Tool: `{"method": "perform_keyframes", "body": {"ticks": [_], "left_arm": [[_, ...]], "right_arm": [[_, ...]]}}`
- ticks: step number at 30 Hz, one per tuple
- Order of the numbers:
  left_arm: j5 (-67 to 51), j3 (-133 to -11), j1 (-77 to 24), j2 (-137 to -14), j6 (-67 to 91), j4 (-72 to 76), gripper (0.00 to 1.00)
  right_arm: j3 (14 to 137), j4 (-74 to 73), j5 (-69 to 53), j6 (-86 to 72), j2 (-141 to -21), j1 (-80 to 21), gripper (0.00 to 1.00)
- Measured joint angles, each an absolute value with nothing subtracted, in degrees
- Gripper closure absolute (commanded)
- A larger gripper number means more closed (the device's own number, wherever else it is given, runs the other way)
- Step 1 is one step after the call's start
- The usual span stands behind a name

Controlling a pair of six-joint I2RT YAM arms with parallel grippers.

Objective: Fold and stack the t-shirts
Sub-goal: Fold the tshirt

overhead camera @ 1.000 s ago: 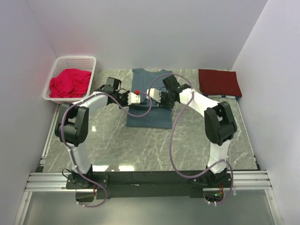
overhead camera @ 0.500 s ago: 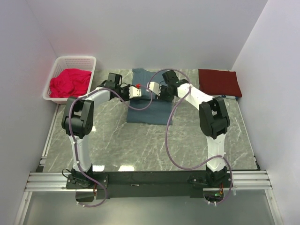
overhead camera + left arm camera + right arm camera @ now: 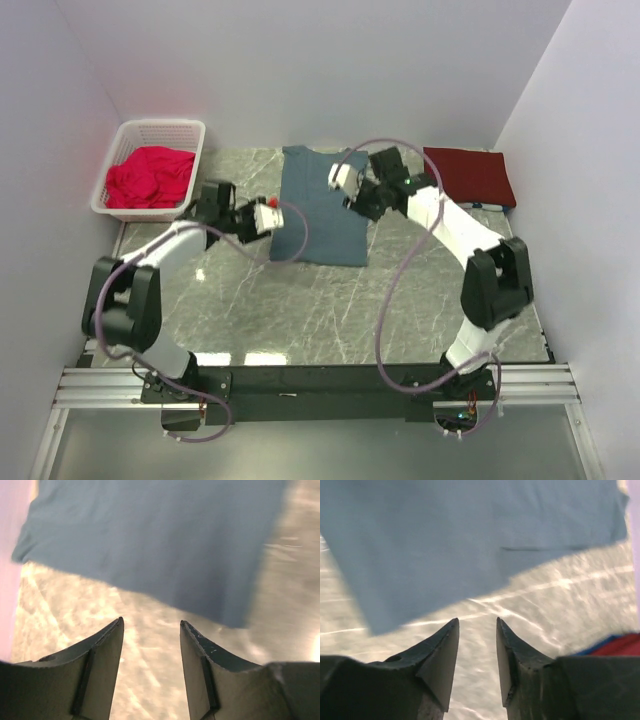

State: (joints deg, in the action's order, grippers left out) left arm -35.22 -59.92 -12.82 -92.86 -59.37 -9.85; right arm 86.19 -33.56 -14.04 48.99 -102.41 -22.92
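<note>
Where the marble table (image 3: pixel 300 300) meets the back-left corner, well to the left of the left claw, a white plastic basket (image 3: pixel 160 125) holds a heap of pink-red cloth (image 3: pixel 150 175).

The left claw (image 3: pixel 272 217) sits just beside the left edge of the slate blue-grey t-shirt (image 3: pixel 320 205). In the left wrist view, the left claw (image 3: pixel 150 622) has its 2 dark fingers set a moderate way apart. Only bare marble shows in the gap, so it holds nothing. The t-shirt (image 3: pixel 150 535) lies flat just ahead of the fingertips and does not touch them.

Between the 2 claws, the slate blue-grey t-shirt lies folded into a long panel running from the rear of the table toward the front.

The right claw (image 3: pixel 343 185) sits at the shirt's right edge, toward its rear end. In the right wrist view, the right claw (image 3: pixel 476 621) has its fingers parted by a narrower gap. It is also empty, with marble beneath it. The t-shirt (image 3: pixel 470 530) spreads just ahead of the tips.

To the right of the right claw, well apart from the first shirt, the dark maroon t-shirt (image 3: pixel 468 175) lies as a neat folded rectangle near the back-right corner. A thin blue strip (image 3: pixel 483 207) shows along its front edge, but what it belongs to cannot be told.
</note>
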Motion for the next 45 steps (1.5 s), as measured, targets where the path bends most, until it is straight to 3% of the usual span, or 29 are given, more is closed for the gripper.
{"method": "perform_keyframes", "body": {"ticks": [4,8,15,18,21,22,25,26,27,45], "left_arm": [[-35.8,-51.1,-16.1,-87.5,-62.1,-10.0,0.44],[-35.3,-45.5,-18.4,-88.3,-64.1,-9.5,0.42],[-33.7,-44.8,-19.0,-92.2,-65.5,-4.6,0.42],[-33.2,-45.0,-19.2,-93.7,-66.8,-3.2,0.47],[-32.7,-45.5,-19.7,-95.2,-68.0,-2.1,0.61],[-32.7,-45.6,-19.9,-95.5,-68.4,-1.9,0.72],[-31.6,-45.8,-20.4,-96.1,-70.0,-2.2,0.9],[-31.3,-45.8,-20.6,-96.1,-70.4,-2.4,0.94],[-31.1,-45.8,-20.7,-96.1,-70.8,-2.5,0.98],[-32.7,-45.4,-23.0,-80.4,-64.9,-18.4,0.99]], "right_arm": [[76.5,-32.8,-15.6,47.8,-96.5,-27.3,0.55],[70.4,-32.2,-16.2,46.5,-98.5,-30.9,0.51],[68.0,-29.4,-14.9,45.8,-102.4,-31.1,0.5],[68.0,-27.7,-14.3,45.9,-103.7,-31.1,0.52],[67.8,-26.5,-13.6,46.0,-105.2,-31.2,0.58],[67.5,-26.2,-13.3,46.0,-105.7,-31.3,0.61],[67.2,-25.3,-12.8,46.1,-105.9,-31.5,0.83],[67.0,-24.9,-12.4,46.1,-105.9,-31.5,0.95],[67.0,-24.8,-12.0,46.0,-105.9,-31.6,1.0],[63.7,-33.5,-14.4,42.8,-90.6,-32.0,1.0]]}}
